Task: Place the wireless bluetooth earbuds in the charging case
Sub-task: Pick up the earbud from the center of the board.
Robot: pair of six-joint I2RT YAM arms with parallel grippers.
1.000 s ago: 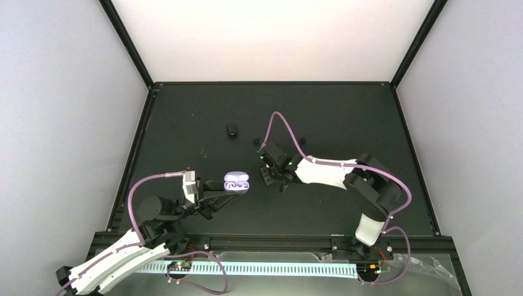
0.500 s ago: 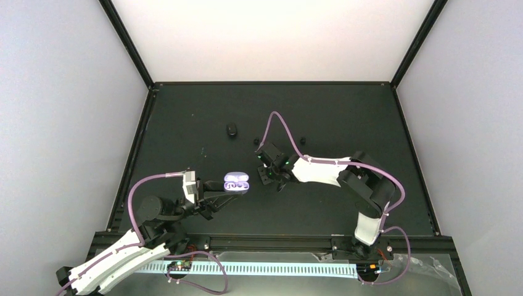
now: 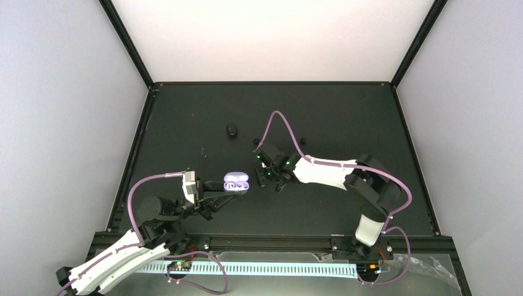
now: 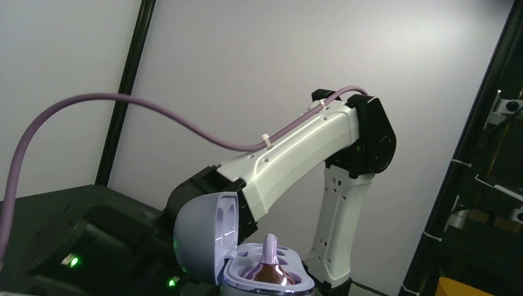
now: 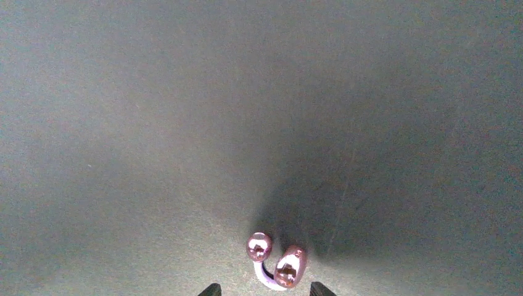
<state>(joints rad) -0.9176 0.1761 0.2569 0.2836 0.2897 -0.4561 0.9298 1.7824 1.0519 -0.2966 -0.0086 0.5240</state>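
My left gripper [image 3: 223, 190] is shut on the base of an open lilac charging case [image 3: 236, 183]. In the left wrist view the case [image 4: 247, 274] has its lid up, and one glossy purple earbud [image 4: 269, 266] sits in it. My right gripper [image 3: 267, 178] is open and low over the mat, just right of the case. In the right wrist view a second purple-and-white earbud [image 5: 278, 262] lies on the mat between its fingertips [image 5: 211, 288], apart from both. Two black earbuds [image 3: 256, 141] [image 3: 302, 140] lie farther back.
A small closed black case [image 3: 231, 130] sits on the dark mat [image 3: 345, 117] behind the lilac case. Black frame posts and white walls bound the mat on three sides. The right arm's purple cable [image 3: 277, 123] loops over the middle.
My right gripper has shifted slightly left and toward the near edge, closer to the lilac case. The left arm and the case have not moved.
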